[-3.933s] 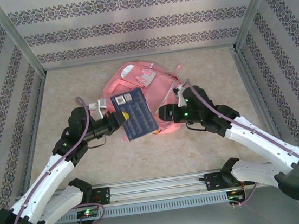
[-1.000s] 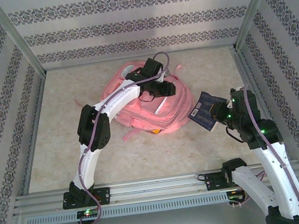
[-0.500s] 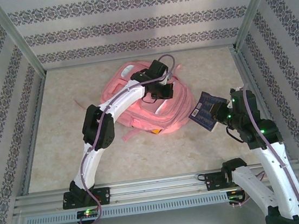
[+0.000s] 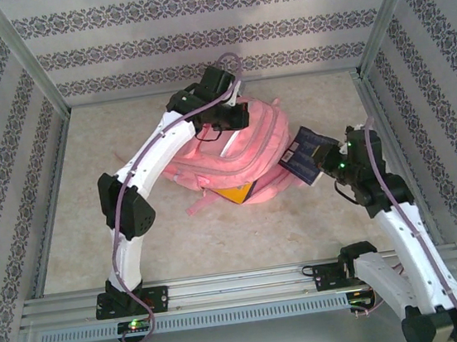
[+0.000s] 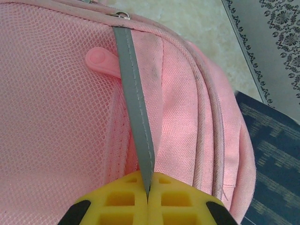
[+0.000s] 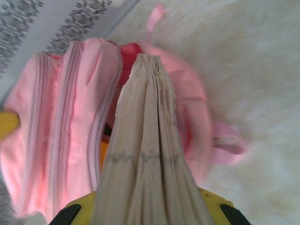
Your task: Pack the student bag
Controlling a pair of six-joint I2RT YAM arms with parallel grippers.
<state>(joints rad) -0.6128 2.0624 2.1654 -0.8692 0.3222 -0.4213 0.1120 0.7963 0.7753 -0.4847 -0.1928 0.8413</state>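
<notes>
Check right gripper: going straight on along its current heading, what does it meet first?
The right gripper, shut on the book, points at the student bag. The book's leading edge would likely reach the bag first, near its red-lined opening. Whether it slips inside or catches the rim is unclear.

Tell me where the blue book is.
In the top view, the book sits right of centre, clamped in the right gripper, at the right edge of the student bag.
</notes>
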